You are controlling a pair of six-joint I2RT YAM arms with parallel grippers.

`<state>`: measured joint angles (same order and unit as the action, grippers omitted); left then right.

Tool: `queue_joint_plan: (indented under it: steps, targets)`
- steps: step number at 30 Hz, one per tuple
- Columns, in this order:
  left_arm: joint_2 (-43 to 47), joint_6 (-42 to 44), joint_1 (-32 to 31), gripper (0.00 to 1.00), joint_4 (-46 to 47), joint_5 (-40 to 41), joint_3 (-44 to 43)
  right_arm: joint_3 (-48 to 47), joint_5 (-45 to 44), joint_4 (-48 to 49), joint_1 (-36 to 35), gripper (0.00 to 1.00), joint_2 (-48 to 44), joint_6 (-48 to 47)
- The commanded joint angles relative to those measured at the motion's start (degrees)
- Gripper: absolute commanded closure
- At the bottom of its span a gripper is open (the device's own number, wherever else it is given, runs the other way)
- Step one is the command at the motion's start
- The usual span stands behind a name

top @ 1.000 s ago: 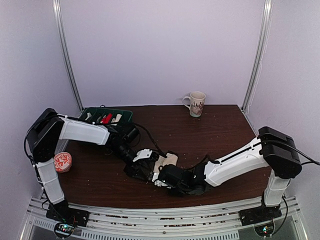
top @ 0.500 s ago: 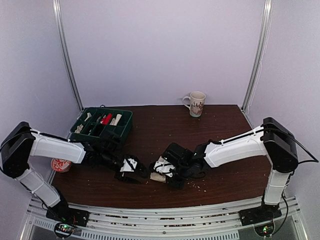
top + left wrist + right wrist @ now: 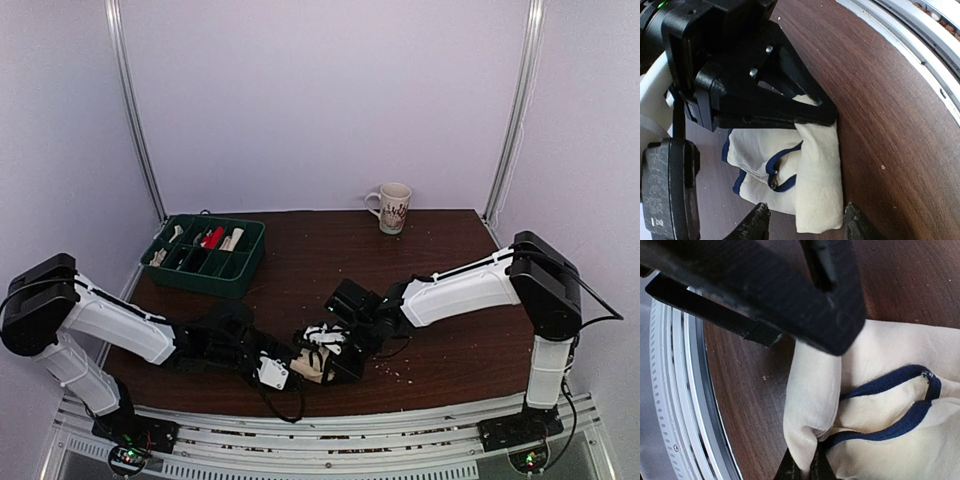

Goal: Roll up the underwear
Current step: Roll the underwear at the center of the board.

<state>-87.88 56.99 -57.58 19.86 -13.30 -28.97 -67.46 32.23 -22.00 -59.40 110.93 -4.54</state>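
The underwear (image 3: 312, 363) is cream cloth with navy trim, bunched into a folded bundle near the table's front edge. In the left wrist view the underwear (image 3: 815, 170) lies with its folded end between my left gripper's (image 3: 806, 223) open fingertips, which straddle it without closing. My left gripper (image 3: 288, 368) reaches it from the left. My right gripper (image 3: 335, 350) comes from the right and its black body sits over the cloth's far end. In the right wrist view my right gripper (image 3: 804, 471) is shut on a fold of the underwear (image 3: 880, 365).
A green compartment tray (image 3: 207, 266) with small items stands at the back left. A patterned mug (image 3: 392, 208) stands at the back centre-right. The metal rail (image 3: 330, 432) of the front edge runs close to the bundle, also in the left wrist view (image 3: 920, 55).
My left arm has swung down along the front edge and its gripper has stayed close to the underwear. My right gripper has held the cloth and drawn it into a tighter bundle.
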Motion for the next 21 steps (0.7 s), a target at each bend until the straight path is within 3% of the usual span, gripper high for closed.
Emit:
queue_joint_plan:
  steps: [1,12,21]
  targets:
    - [-0.15,2.59,-1.40,0.47,5.76,2.38,1.78,2.41,3.56,0.00,-0.25,0.97,2.00,1.93]
    - [-3.91,5.63,-4.29,0.55,9.65,6.53,3.44,3.52,4.61,1.76,1.13,0.97,3.37,2.58]
    - [-7.66,5.96,-5.33,0.78,10.41,10.25,2.52,4.24,4.41,2.22,1.88,0.97,4.16,2.17]
